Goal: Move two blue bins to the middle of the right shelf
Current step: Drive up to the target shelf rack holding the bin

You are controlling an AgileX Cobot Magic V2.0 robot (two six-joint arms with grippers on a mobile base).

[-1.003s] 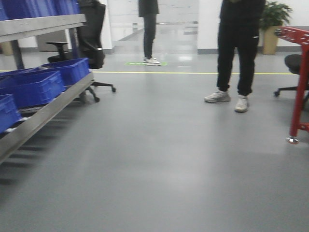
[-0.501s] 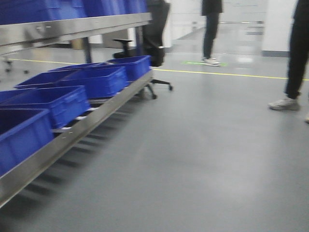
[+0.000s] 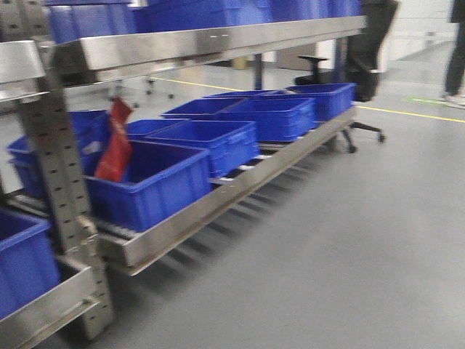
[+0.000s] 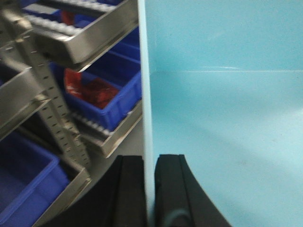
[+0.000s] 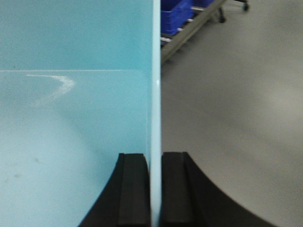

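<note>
Left pincer (image 4: 150,189) and right pincer (image 5: 155,189) each clamp a pale-blue bin wall (image 4: 147,71).

Front view smears sideways with motion blur, crates (image 3: 156,182) soft-edged. Light is even, from overhead; the steel shelf lip (image 3: 218,40) glares pale, stripy shadows fall on the floor (image 3: 349,254). Wrist views: bin (image 5: 71,118) bright, one white glint, background hazy.

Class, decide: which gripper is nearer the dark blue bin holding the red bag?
Left. The left gripper, clamped on the pale blue bin wall, has the dark blue bin to its left; the right gripper grips the opposite wall, beside open floor.
</note>
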